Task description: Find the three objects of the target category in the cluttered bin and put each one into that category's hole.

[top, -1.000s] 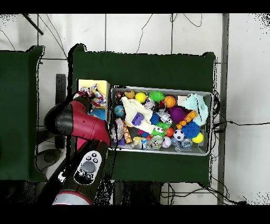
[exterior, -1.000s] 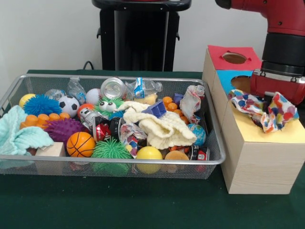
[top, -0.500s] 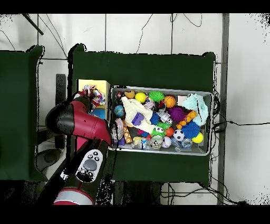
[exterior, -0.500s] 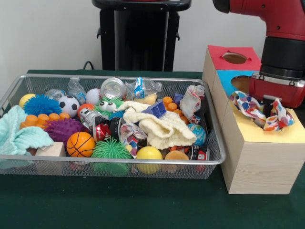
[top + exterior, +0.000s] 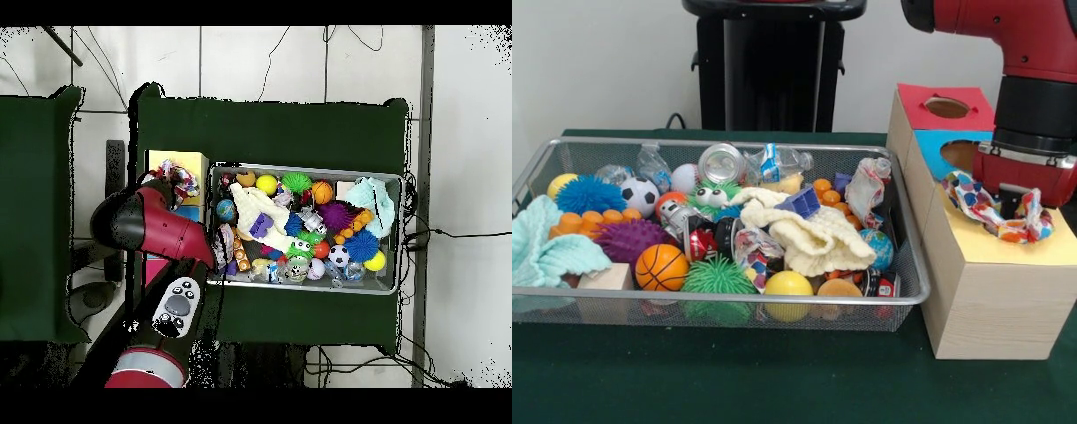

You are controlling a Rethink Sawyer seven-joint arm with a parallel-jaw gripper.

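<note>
End effector (image 5: 1016, 208) sits low over the wooden box's (image 5: 993, 283) yellow section — pinching that polka-dot cloth (image 5: 993, 208), bunched on top.

Bin (image 5: 547, 157) on table (image 5: 777, 380), box (image 5: 993, 291) just beside it at right in front view. Cloth (image 5: 993, 208) on box top under arm (image 5: 1033, 106). Balls, bottles, cans, towels piled in bin.
</note>
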